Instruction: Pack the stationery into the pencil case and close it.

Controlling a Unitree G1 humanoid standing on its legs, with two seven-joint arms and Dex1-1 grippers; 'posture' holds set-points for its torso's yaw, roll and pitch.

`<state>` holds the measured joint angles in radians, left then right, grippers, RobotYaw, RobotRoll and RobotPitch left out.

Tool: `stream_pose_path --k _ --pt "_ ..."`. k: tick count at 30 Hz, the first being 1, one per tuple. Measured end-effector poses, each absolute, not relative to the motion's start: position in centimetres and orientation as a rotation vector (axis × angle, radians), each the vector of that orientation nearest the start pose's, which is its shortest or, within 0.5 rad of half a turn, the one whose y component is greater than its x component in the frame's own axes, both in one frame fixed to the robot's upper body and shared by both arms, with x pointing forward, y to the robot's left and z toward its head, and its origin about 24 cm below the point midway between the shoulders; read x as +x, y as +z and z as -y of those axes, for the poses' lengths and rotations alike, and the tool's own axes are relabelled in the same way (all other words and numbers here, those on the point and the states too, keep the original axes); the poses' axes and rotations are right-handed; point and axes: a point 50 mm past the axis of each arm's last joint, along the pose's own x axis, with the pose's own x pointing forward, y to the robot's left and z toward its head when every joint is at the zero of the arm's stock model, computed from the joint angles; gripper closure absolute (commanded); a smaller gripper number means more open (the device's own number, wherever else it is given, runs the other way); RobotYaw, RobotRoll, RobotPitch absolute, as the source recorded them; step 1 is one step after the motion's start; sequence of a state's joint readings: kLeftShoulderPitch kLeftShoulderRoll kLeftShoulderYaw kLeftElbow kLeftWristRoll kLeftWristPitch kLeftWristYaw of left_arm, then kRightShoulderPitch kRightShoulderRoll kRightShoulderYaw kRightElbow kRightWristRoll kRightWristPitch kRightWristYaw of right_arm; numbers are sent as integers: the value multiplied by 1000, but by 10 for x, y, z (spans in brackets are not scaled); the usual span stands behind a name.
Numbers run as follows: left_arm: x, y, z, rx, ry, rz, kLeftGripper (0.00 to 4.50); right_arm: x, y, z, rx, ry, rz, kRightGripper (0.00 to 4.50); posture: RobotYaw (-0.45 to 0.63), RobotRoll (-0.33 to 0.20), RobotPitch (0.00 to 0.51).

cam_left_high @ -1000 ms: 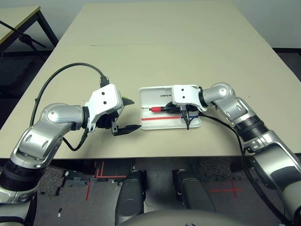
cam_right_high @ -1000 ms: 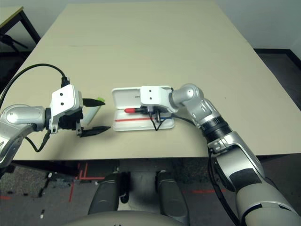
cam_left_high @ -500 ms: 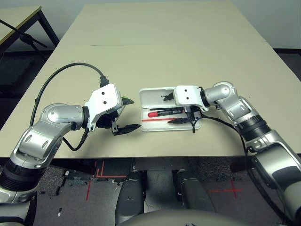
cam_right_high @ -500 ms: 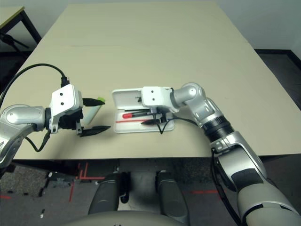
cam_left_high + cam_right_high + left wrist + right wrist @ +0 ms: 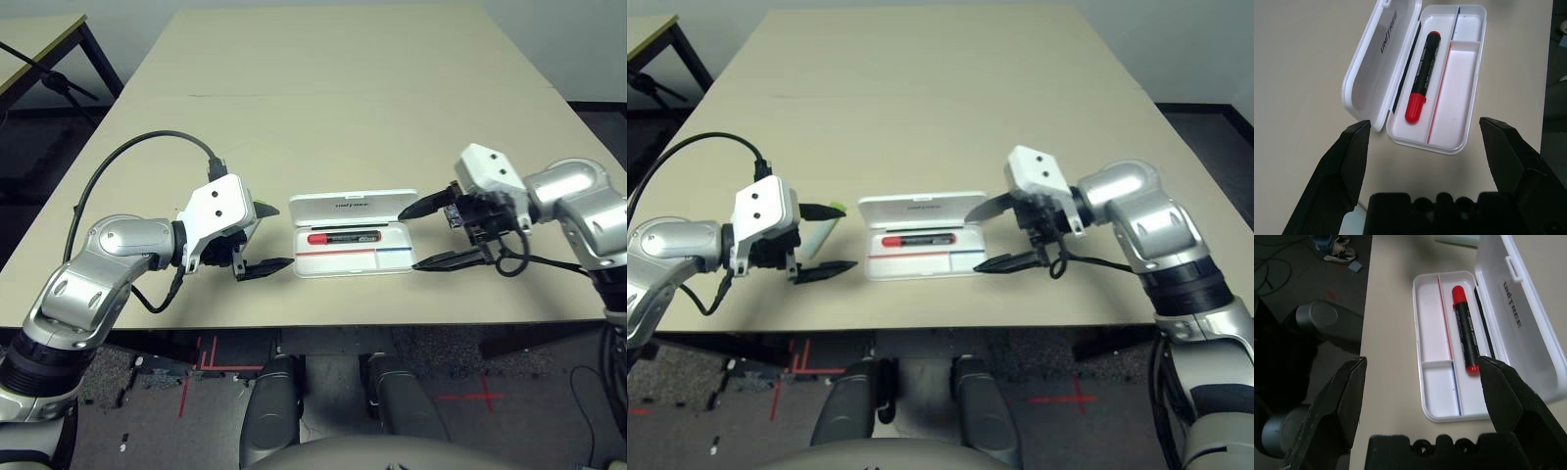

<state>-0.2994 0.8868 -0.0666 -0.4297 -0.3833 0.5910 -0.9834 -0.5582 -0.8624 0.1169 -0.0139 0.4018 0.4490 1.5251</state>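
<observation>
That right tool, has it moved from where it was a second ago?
Yes. The right tool was over the open pencil case; now it stands off the case's right end, open, with the red marker left inside.

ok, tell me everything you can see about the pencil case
The pencil case is a flat white box, seemingly plastic, with rounded corners, lying open on the table between the two arms. Its hinged lid, printed UNITREE, stands tilted back. Thin red and blue dividers split the tray; a red-capped black marker lies in the compartment nearest the lid. Nothing grips it.
</observation>
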Motion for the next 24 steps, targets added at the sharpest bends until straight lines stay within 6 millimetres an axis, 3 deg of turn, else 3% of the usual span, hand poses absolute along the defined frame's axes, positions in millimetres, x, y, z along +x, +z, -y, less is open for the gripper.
stream_pose_path --k 7,10,14,24 --pt "248 169 -188 546 -1106 -277 0 258 191 243 -365 1387 -402 43 -43 0 139" --pt "248 167 -190 543 -1094 -303 0 253 190 251 -354 1356 -422 43 -51 0 143" --pt "250 164 -197 527 -1043 -341 0 251 191 251 -360 1343 -409 43 -53 0 147" --pt "263 155 -229 384 -559 -510 0 253 190 246 -374 1323 -385 43 -44 0 153"
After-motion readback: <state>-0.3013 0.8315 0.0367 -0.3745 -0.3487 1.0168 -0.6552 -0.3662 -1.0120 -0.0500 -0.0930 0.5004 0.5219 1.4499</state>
